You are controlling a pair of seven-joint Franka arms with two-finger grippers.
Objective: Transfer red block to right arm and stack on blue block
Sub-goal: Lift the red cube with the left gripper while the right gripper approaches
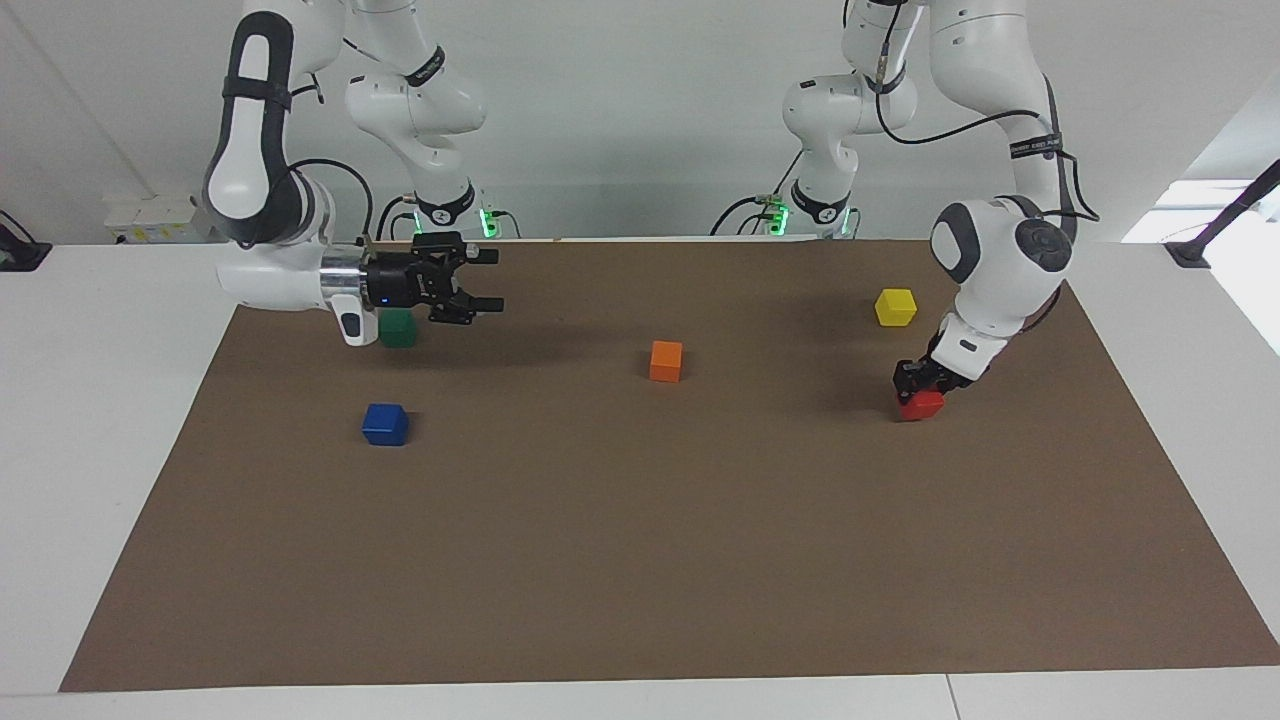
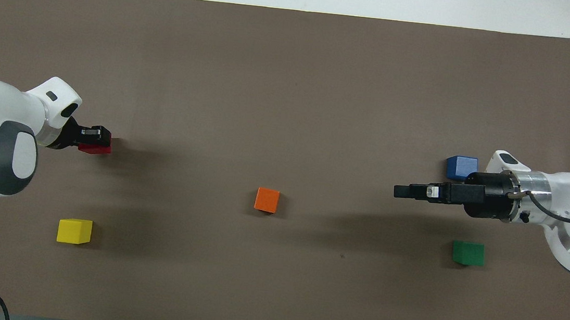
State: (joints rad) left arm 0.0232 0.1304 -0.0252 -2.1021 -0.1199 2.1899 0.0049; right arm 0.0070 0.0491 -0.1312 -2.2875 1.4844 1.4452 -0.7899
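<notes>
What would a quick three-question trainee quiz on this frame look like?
1. True or false: the left gripper is down at the red block.
2. Which cube lies nearest the table's middle? A yellow cube B orange cube C green cube
3. Fill in: the right gripper is raised, turned sideways, fingers ____, near the green cube; the blue block sits alone on the mat.

Key: 1 true; 2 B; 3 open.
</notes>
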